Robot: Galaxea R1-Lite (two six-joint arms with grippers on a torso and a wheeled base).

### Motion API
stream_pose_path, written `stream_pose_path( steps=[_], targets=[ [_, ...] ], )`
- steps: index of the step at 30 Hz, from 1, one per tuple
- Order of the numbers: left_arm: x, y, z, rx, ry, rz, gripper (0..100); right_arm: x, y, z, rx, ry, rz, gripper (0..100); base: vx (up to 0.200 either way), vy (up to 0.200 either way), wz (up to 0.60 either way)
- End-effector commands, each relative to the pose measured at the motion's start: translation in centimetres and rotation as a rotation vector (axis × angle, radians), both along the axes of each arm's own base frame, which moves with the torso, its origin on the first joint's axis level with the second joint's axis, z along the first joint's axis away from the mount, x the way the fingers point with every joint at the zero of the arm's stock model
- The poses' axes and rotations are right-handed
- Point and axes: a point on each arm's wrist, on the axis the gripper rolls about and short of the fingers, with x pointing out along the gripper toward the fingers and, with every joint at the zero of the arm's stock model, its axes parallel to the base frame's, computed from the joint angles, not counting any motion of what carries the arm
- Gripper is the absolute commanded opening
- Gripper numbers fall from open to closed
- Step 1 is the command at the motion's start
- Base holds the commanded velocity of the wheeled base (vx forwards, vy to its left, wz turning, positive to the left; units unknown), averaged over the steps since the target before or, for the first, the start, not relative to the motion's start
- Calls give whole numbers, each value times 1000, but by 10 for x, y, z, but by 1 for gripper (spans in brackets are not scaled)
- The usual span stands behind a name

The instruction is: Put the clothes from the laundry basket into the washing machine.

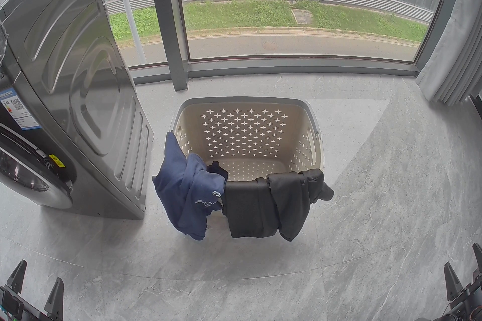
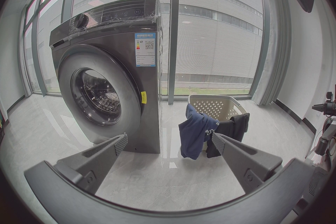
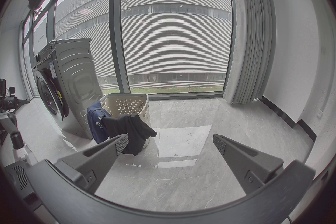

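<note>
L gripper [image 2: 168, 139] & R gripper [image 3: 169, 139] are being held apart, empty; navy garment [image 1: 188, 189] on laundry basket [image 1: 251, 136] rim should be pinched at thick fold.

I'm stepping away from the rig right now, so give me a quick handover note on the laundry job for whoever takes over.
Hands: the left hand is open and empty, low, facing the washer; the right hand is open and empty, low.
Things: the basket stands on the floor beside the washer. A blue garment and black clothes hang over its near rim.
Done: nothing grasped.
Left: move every piece into the washer. Check its door first; I cannot tell if it is open.
</note>
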Motion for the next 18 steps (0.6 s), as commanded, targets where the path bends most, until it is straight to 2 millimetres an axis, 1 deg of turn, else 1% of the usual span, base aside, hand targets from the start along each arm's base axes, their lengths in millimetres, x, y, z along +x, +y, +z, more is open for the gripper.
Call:
stream_pose_path(
  steps=[1, 8, 17, 18],
  targets=[
    [1, 0, -4, -1, 8, 1, 100, 0, 0, -5, -1, 3, 0, 100, 200, 0, 0],
    [1, 0, -4, -1, 8, -1, 100, 0, 0, -5, -1, 3, 0, 100, 200, 0, 0],
    [1, 0, -4, -1, 8, 1, 100, 0, 0, -5, -1, 3, 0, 100, 0, 0, 0],
    [1, 0, -4, -1, 8, 1, 100, 0, 0, -5, -1, 3, 0, 100, 0, -200, 0]
  ],
)
